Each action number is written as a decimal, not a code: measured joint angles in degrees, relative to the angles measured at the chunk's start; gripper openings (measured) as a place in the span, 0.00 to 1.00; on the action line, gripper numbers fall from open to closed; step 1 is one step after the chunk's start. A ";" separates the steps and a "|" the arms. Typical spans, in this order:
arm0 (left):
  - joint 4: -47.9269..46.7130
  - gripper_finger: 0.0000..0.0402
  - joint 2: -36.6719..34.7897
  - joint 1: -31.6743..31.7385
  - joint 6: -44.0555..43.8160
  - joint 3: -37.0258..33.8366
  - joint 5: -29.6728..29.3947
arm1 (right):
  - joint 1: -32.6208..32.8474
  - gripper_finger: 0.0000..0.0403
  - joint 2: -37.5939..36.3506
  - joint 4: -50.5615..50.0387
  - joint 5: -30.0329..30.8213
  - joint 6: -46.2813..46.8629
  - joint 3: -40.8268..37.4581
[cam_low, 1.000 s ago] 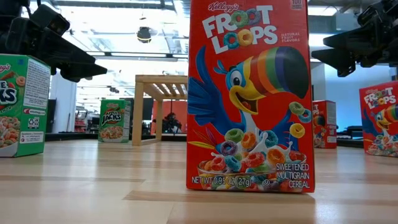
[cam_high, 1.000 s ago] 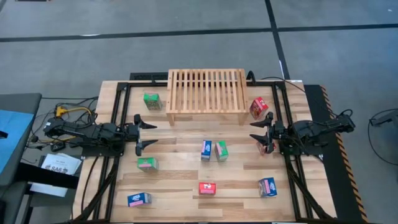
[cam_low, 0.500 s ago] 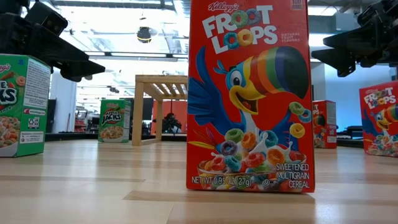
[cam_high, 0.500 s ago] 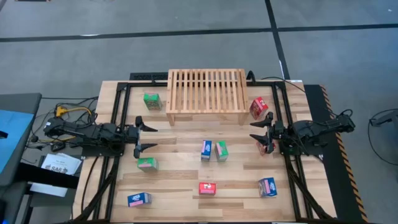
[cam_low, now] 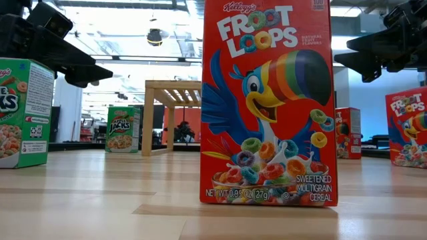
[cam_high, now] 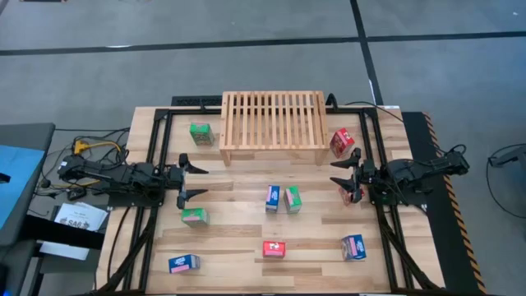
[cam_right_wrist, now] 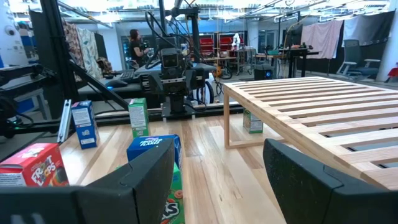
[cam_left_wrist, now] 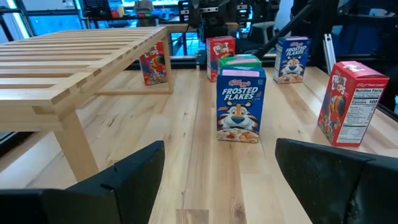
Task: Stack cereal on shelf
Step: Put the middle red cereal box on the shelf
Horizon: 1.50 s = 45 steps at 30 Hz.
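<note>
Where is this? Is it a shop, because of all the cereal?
Probably not a shop; it looks like a robot lab or workshop. Two dark robot arms are mounted at a wooden table, small cereal boxes stand scattered around a slatted wooden shelf, and behind are equipment stands and ceiling lights.

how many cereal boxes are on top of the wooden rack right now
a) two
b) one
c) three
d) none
d) The high view shows the rack's slatted top bare, with every visible box, such as the blue and green pair, standing on the table around it.
</note>
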 joint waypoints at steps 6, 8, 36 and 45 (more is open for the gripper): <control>0.00 0.74 0.01 0.00 0.02 0.00 -0.05 | 0.02 0.67 -0.02 0.00 1.18 0.00 0.01; 0.00 0.74 0.01 0.00 0.01 0.00 -0.07 | 0.01 0.67 -0.01 0.30 2.05 0.95 0.01; -0.26 0.74 -0.01 0.00 0.02 0.00 -0.05 | 0.01 0.67 13.32 -8.21 9.02 25.11 20.35; -0.28 0.74 -0.01 0.00 0.02 0.00 -0.05 | 0.01 0.67 28.65 -25.82 8.94 33.94 37.68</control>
